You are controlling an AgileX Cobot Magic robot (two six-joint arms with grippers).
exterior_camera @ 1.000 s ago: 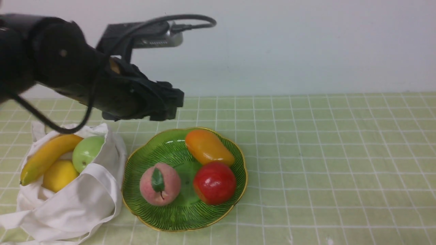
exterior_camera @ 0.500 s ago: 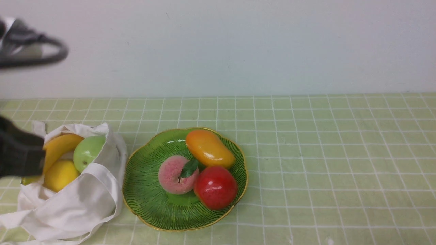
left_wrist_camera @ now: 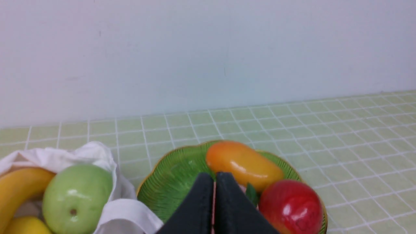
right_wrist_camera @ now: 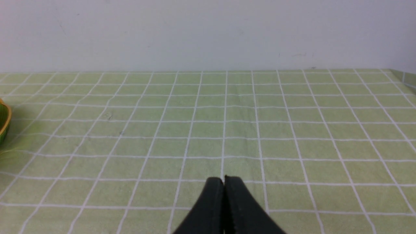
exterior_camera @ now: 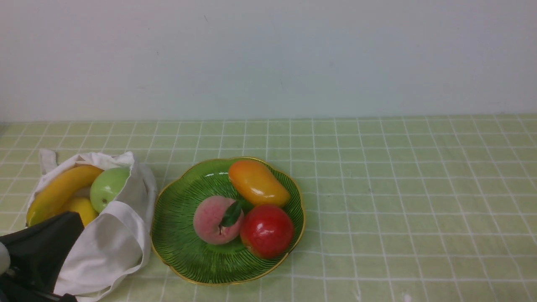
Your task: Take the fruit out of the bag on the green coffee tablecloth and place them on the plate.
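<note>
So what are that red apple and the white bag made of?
The red apple looks like glossy plastic or painted foam, judging by its bright highlights. The bag seems to be soft matte cloth: it slumps and creases.

Bag [exterior_camera: 113, 239] sits far left on the tablecloth [exterior_camera: 398, 188], plate [exterior_camera: 176, 235] just beside it on the right. In the bag: banana [exterior_camera: 58, 191] leftmost, apple [exterior_camera: 107, 188] to its right, lemon [exterior_camera: 82, 207] in front between them. On the plate, peach [exterior_camera: 212, 220] touches a second apple [exterior_camera: 267, 230] at its right, mango [exterior_camera: 256, 182] behind both.
</note>
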